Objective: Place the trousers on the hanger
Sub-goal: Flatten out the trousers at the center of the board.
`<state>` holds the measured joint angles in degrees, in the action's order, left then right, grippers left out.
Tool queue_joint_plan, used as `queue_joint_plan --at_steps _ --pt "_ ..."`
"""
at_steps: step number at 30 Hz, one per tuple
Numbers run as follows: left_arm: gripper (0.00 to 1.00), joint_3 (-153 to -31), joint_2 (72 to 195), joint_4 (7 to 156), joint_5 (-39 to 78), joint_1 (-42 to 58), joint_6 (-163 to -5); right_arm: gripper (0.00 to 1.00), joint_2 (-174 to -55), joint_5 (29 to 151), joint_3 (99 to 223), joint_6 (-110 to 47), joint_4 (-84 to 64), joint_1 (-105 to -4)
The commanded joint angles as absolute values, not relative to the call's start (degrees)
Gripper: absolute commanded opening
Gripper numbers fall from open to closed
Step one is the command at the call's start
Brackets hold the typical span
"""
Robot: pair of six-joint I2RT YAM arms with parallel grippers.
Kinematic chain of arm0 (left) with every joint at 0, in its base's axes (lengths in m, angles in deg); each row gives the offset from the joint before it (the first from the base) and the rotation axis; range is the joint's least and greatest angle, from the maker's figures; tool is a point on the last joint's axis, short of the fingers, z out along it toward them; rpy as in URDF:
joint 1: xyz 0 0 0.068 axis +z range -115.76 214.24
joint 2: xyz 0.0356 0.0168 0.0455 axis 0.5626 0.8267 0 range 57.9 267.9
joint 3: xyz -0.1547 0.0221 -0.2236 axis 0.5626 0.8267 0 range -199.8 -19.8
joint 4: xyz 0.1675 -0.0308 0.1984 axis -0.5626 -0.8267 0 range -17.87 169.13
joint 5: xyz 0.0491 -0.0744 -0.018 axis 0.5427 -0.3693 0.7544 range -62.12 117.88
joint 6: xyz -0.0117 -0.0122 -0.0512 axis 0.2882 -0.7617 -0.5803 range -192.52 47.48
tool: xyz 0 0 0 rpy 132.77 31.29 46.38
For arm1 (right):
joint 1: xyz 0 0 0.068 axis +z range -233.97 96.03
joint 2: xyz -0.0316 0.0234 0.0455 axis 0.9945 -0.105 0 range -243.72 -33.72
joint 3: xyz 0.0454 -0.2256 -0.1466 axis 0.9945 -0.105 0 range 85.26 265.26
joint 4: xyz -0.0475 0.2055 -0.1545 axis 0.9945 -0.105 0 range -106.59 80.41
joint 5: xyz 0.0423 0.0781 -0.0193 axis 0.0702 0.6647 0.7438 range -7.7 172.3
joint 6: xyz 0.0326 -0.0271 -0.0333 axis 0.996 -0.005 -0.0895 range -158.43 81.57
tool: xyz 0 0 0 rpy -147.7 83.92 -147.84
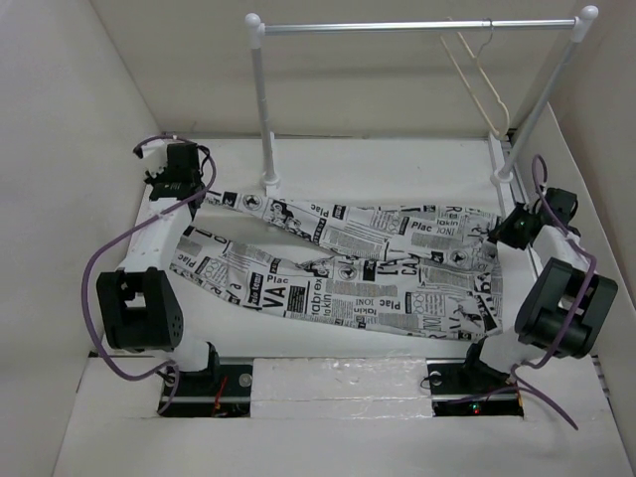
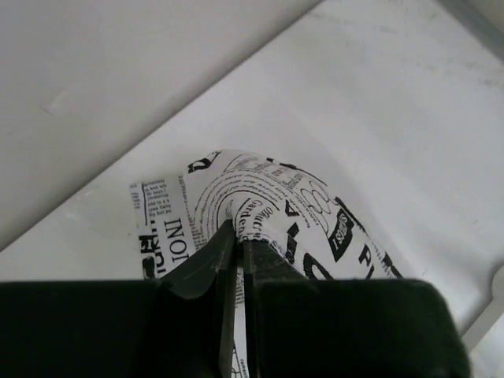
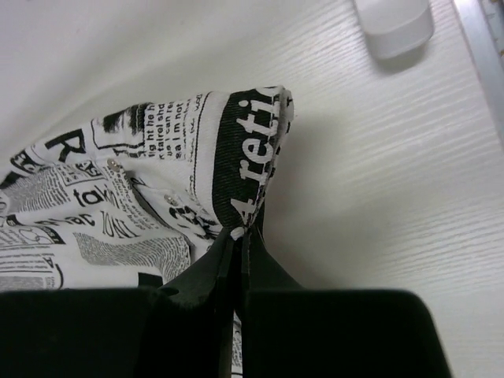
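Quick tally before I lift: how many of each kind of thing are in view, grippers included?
trousers: 1
hanger: 1
clothes rail: 1
grippers: 2, left gripper and right gripper
total: 5

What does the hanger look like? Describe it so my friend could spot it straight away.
Look at the clothes rail at the back of the table, a metal bar on two white posts. Near its right end hangs the hanger. It is a thin cream triangle with a wire hook, far slimmer than the rail.
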<state>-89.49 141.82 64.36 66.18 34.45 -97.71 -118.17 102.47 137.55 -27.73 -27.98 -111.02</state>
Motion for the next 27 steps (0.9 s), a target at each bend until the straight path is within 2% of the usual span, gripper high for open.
queue_joint_plan --at_steps 1,5,9,11,12,13,14,15,16,17,18,19,20,23,25,26,27 --pt "0.0 -93.3 139.9 67.9 65.2 34.6 -99.1 0.0 -118.0 101.8 143.3 -25.9 -25.5 -112.7" --pt "0.0 -92.2 136.7 72.3 64.8 34.6 -97.1 0.0 -119.7 101.8 145.4 -25.5 -25.6 -114.2" --pt "0.0 -86.4 141.4 72.1 65.7 34.6 -98.6 0.0 -122.3 101.6 147.2 -25.3 -26.0 -114.2" --pt "0.04 -83.8 142.8 70.8 65.9 34.6 -101.2 0.0 -122.2 100.5 147.9 -25.5 -26.7 -114.2" --pt "0.1 -82.0 144.4 70.1 65.0 35.1 -103.8 0.0 -122.1 99.9 147.9 -25.8 -27.0 -114.2" --pt "0.25 -81.3 145.2 68.6 64.0 35.1 -104.9 0.0 -121.9 99.1 147.9 -25.9 -27.2 -114.2" --pt "0.31 -81.1 146.0 67.6 62.8 35.1 -106.0 0.03 -121.6 98.8 147.8 -26.2 -27.7 -114.2" --pt "0.41 -81.0 147.2 66.3 62.2 35.1 -108.2 0.14 -121.7 98.5 148.0 -26.5 -28.3 -114.2" --pt "0.55 -80.6 147.2 64.9 61.3 35.1 -109.0 0.22 -121.8 99.0 147.9 -26.7 -28.6 -114.2" --pt "0.59 -79.7 147.0 64.7 60.0 35.1 -109.3 0.31 -121.9 99.3 148.1 -28.0 -29.4 -114.2" --pt "0.64 -79.2 145.6 64.6 59.4 35.1 -109.6 0.46 -121.5 99.4 148.2 -28.5 -30.2 -114.2" --pt "0.74 -78.7 144.4 64.6 59.2 35.1 -110.2 0.5 -121.2 99.4 148.0 -29.4 -30.7 -112.9" --pt "0.76 -78.4 143.4 64.9 58.4 35.1 -110.2 0.53 -120.2 99.5 147.7 -30.8 -31.1 -112.0" --pt "0.76 -77.5 138.2 65.5 55.7 35.1 -110.1 0.54 -114.9 97.7 144.1 -32.2 -31.3 -106.6" --pt "0.75 -77.1 137.2 66.3 53.7 35.1 -110.0 0.52 -110.2 97.0 140.0 -32.4 -30.4 -103.4" --pt "0.75 -76.9 136.9 66.5 52.3 35.1 -109.7 0.46 -108.8 96.9 138.7 -32.9 -30.0 -100.3" --pt "0.75 -77.1 137.3 66.6 51.4 35.1 -109.3 0.27 -107.5 97.2 137.5 -33.2 -29.5 -98.6"
